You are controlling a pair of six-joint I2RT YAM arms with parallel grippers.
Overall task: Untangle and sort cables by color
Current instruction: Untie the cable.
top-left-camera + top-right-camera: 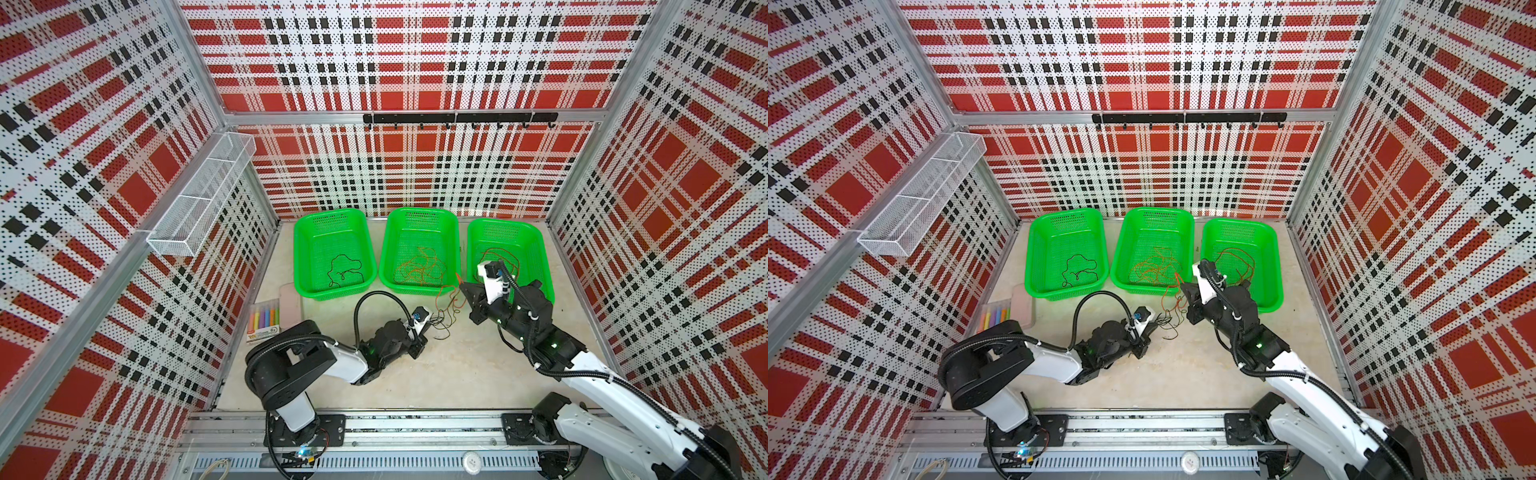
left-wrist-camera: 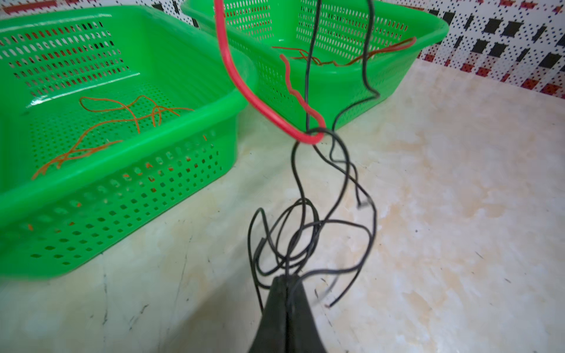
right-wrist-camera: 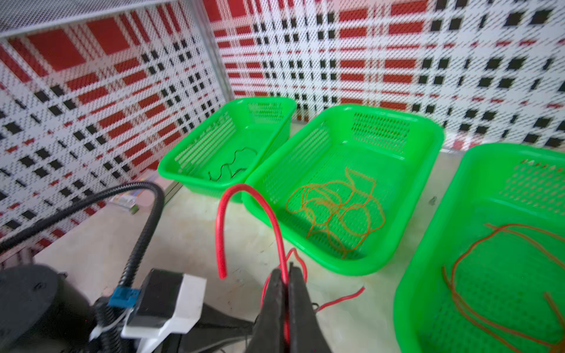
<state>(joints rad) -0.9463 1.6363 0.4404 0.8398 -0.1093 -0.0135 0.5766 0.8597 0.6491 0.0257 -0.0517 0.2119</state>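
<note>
Your left claw (image 2: 286, 282) is clamped on the black cable tangle (image 2: 305, 232), low over the worktop (image 2: 458, 214) near the middle basket (image 1: 407, 289). Your right claw (image 3: 287, 273) pinches the red cable (image 3: 244, 195); its loop seems hooked through black strands, blurry there.

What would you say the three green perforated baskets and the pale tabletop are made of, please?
Green perforated baskets: likely moulded plastic, glossy; the rims catch highlights and the walls are evenly slotted. Pale tabletop: marble-patterned stone or laminate, I cannot tell which; smooth, cream veining with fine dark scratches.
</note>
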